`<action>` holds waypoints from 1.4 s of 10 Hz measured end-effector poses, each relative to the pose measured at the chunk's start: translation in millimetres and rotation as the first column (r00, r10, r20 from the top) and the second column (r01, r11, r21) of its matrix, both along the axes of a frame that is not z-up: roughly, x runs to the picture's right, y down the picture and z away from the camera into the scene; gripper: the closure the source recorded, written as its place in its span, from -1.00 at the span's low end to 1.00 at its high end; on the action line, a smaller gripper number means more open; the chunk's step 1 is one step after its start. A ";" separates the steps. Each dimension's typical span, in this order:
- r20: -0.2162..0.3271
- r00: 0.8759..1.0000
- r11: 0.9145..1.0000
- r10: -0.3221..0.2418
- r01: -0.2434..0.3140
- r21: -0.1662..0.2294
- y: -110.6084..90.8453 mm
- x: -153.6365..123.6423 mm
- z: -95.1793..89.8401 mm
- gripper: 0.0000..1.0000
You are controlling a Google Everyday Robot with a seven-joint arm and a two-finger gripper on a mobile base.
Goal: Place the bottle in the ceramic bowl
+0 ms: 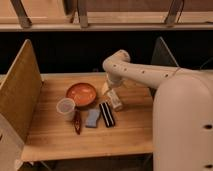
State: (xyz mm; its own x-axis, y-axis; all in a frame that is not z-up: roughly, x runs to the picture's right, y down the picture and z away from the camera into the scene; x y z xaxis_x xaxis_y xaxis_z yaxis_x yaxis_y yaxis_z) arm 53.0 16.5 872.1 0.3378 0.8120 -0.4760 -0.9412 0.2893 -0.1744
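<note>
Robot's white body (182,125) fills the right foreground, closest to me. Then the wooden worktop (55,142). Front row on it, left to right: a thin dark-red item (77,122) lying lengthwise, can't ID it; a blue sponge (92,118) just beside it; a dark rectangular bar (106,114) right against the sponge's right edge. A translucent plastic cup (65,108) stands upright a bit further back, by the near-left rim of the ceramic bowl (81,93). The bowl is orange-red and sits mid-worktop. The bottle (116,103) lies on the worktop to the right of the bowl, near it but outside it, just past the bar's far end. The pincer (111,93) points down at the bottle's far end, between bottle and bowl. Can't tell whether it touches the bottle, or whether it's open, closed or gripping. The arm (145,75) runs left from the body, bends at an elbow (117,61) and drops to the pincer. A tan upright board (20,92) lines the left edge, with a grey panel (162,52) at right rear. Furthest back, a dark gap, then a pale ledge (100,22).
</note>
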 end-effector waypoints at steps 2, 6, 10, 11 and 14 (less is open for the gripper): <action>-0.027 1.000 0.997 0.003 -0.005 -0.078 16.0 0.1 18.3 -0.60; -0.040 0.999 0.985 -0.007 0.000 -0.171 25.8 -6.5 46.3 -0.60; -0.023 0.999 0.970 -0.025 0.019 -0.241 33.4 -13.7 72.5 -0.59; -0.012 0.999 0.965 -0.038 0.034 -0.258 35.4 -18.7 78.8 -0.47; 0.012 0.999 0.961 -0.052 0.054 -0.270 33.7 -23.2 89.0 0.14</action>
State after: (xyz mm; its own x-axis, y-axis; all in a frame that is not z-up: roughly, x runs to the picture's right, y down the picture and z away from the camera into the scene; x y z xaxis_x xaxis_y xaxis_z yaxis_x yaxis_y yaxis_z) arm 29.7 50.2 961.1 0.3797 0.6345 -0.6732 -0.9247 0.2802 -0.2576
